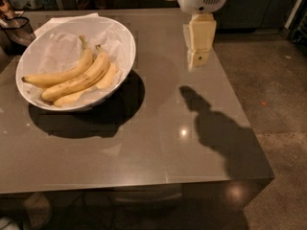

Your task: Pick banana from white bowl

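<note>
The white bowl (130,63) stands on the left of the grey table, lined with crinkled white paper. The banana (79,80), thick and yellow with dark streaks, lies across the bowl's middle. A slimmer banana with an upturned stem (62,73) lies behind it, and paler, shorter bananas (104,78) lie in front. My gripper (197,59) hangs cream-coloured from the white arm above the table's back right, well to the right of the bowl and apart from it. It holds nothing that I can see.
The grey table (158,143) ends at its right edge near the gripper's shadow (211,123), with bare floor (273,95) beyond. A dark object (14,25) sits at the back left beside the bowl.
</note>
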{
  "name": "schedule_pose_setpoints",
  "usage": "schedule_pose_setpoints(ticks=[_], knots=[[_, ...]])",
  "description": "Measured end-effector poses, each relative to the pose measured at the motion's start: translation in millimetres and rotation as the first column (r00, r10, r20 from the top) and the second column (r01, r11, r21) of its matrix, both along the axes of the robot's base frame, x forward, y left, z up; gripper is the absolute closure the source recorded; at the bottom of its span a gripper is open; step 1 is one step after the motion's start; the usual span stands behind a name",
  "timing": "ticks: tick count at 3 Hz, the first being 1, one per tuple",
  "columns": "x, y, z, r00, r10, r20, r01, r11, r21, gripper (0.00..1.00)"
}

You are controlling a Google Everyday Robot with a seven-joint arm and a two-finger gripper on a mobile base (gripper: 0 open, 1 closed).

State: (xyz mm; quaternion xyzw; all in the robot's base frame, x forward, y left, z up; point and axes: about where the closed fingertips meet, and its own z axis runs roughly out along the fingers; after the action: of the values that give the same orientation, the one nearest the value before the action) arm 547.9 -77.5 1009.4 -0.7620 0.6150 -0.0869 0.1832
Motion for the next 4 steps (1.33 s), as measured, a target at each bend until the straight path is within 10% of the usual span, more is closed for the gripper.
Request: schedule_pose_setpoints(ticks=[2,4], knots=[[6,13,1,0.9990,0.026,0.037,-0.026,1.000,-0.005,0.00],[45,74,0,0.9840,0.170,0.053,-0.169,0.985,-0.029,0.00]])
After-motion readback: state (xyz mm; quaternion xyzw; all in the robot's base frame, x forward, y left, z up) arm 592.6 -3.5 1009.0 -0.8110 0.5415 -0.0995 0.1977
